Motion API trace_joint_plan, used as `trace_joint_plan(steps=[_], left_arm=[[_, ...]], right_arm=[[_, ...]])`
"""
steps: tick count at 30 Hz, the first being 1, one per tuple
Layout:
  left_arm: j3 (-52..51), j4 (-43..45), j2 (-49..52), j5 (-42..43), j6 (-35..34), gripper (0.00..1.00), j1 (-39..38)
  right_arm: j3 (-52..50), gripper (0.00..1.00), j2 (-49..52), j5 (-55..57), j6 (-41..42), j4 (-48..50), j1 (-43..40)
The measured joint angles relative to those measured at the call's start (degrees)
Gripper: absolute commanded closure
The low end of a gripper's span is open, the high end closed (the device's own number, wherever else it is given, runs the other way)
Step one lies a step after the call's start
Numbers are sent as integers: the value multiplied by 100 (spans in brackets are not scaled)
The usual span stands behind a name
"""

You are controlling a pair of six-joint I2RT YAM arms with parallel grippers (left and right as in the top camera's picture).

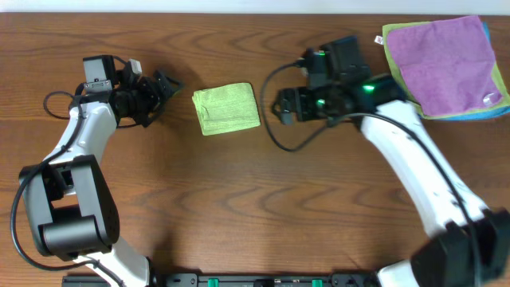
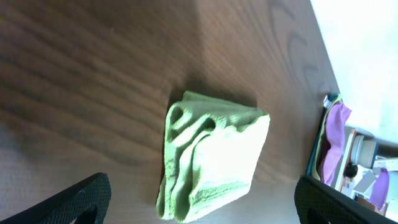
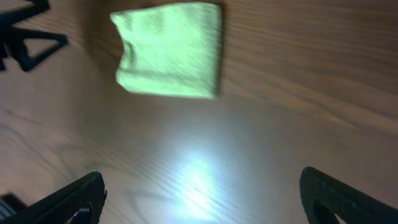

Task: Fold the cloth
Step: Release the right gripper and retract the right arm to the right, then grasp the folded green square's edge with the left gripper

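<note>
Evidently soft, light and limp, the folded lime-green terry cloth [image 1: 226, 108] lies well left of the purple-topped cloth stack [image 1: 446, 60]. Pinch a layered edge. Left gripper [image 1: 166, 96] and right gripper [image 1: 279, 108] gape, empty.

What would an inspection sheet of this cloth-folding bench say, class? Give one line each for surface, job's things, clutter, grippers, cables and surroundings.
Surface: wooden table, dark brown grain, with glare in the right wrist view.
Job's things: green cloth, already folded into a small square, lying flat between the two arms and touched by neither.
Clutter: stack of cloths at the far right corner, purple on top, green and blue edges beneath.
Grippers: left gripper and right gripper both face the green cloth, jaws open and holding nothing.
Cables: black cable loops over the table by the right arm; another cable runs beside the left arm.
Surroundings: pale strip beyond the far edge.
</note>
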Motion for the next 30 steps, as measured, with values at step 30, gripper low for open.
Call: trace_joint_plan(steps=[30], left_arm=[[-2, -616, -20, 35, -4, 5, -643]], right_arm=[[-5313, 1, -5925, 164, 1104, 857, -1578]])
